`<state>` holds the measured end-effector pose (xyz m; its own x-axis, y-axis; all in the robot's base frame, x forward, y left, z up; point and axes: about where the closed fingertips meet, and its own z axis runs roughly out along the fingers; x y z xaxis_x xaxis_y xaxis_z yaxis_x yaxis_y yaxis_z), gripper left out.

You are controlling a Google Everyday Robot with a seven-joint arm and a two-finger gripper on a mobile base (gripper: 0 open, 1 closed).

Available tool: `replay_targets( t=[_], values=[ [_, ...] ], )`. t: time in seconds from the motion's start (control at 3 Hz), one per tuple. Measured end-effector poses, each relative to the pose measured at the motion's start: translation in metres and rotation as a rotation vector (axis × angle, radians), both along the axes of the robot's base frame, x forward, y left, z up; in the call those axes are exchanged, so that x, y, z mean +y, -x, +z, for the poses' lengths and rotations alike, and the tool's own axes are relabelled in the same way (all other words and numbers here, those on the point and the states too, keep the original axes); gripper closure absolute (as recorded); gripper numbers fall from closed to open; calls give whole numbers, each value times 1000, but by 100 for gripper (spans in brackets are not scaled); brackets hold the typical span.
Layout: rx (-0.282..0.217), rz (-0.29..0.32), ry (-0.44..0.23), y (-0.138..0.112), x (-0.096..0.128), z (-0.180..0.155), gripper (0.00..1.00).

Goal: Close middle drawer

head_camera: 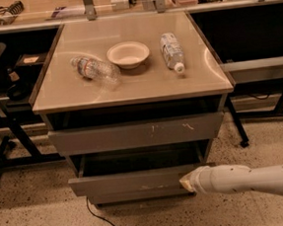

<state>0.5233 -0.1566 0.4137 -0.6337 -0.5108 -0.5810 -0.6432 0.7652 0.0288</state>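
Observation:
The middle drawer (pixel 127 181) is a plain grey front below the taller scratched drawer front (pixel 133 134). It stands partly pulled out, and the dark inside of its shallow tray (pixel 136 161) shows behind the front. My gripper (pixel 188 181) comes in from the right on a white arm (pixel 251 179). Its tip rests against the right end of the middle drawer's front. A slimmer, narrower drawer front (pixel 139 195) shows just underneath.
On the cabinet top (pixel 129 89) stand a white bowl (pixel 128 54) and two lying plastic bottles (pixel 94 68) (pixel 171 50). A black cable (pixel 98 218) runs over the speckled floor in front. Dark table legs stand at the left (pixel 14 131) and right (pixel 238 131).

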Motion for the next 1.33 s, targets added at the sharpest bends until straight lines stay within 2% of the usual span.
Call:
replay_targets(
  t=[0.33,1.33],
  values=[
    [-56,-43,-3,-27,-4,-1,100],
    [-135,-105,-18,-71,-13,-7,100]
  ],
)
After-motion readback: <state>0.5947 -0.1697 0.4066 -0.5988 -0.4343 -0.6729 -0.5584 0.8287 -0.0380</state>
